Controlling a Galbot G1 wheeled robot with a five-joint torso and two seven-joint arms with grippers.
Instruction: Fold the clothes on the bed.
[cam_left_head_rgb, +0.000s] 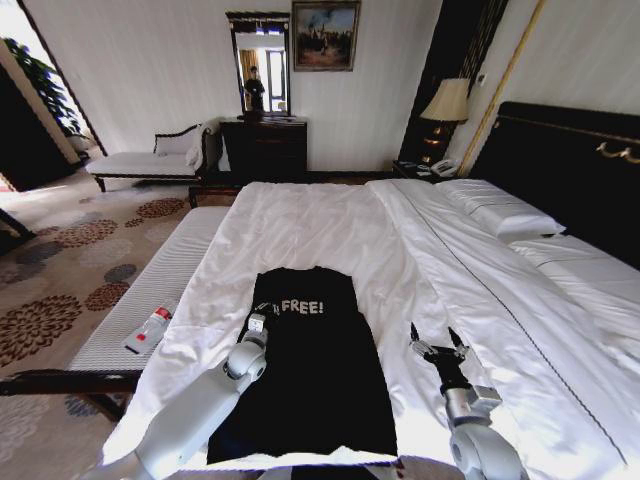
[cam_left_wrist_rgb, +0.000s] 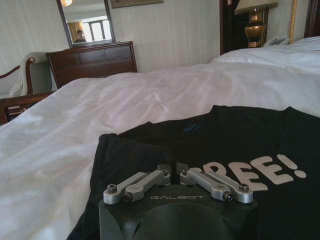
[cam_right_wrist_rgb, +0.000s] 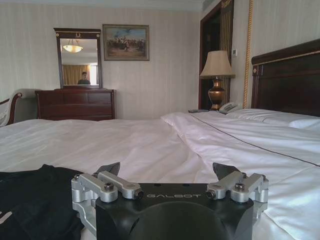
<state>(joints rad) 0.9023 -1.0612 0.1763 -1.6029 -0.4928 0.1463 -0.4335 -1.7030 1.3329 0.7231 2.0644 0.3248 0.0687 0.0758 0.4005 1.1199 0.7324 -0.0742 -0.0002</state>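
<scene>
A black T-shirt (cam_left_head_rgb: 315, 370) with white "FREE!" lettering lies flat on the white duvet of the bed (cam_left_head_rgb: 330, 225), near the foot end, its sleeves folded in and its collar toward the far side of the room. The left claw (cam_left_head_rgb: 258, 318) sits at the shirt's left shoulder edge, beside the lettering; in the left wrist view its fingers (cam_left_wrist_rgb: 170, 170) are drawn together with black cloth at their tips, so it appears closed on the T-shirt's edge (cam_left_wrist_rgb: 215, 150). The right claw (cam_left_head_rgb: 437, 340) hovers above bare duvet just beside the shirt's right edge, apart from the cloth, its fingers (cam_right_wrist_rgb: 111, 169) spread wide and holding nothing. A bench (cam_left_head_rgb: 150, 300) runs along the bed's left side with a small bottle (cam_left_head_rgb: 148, 330) lying on it.
</scene>
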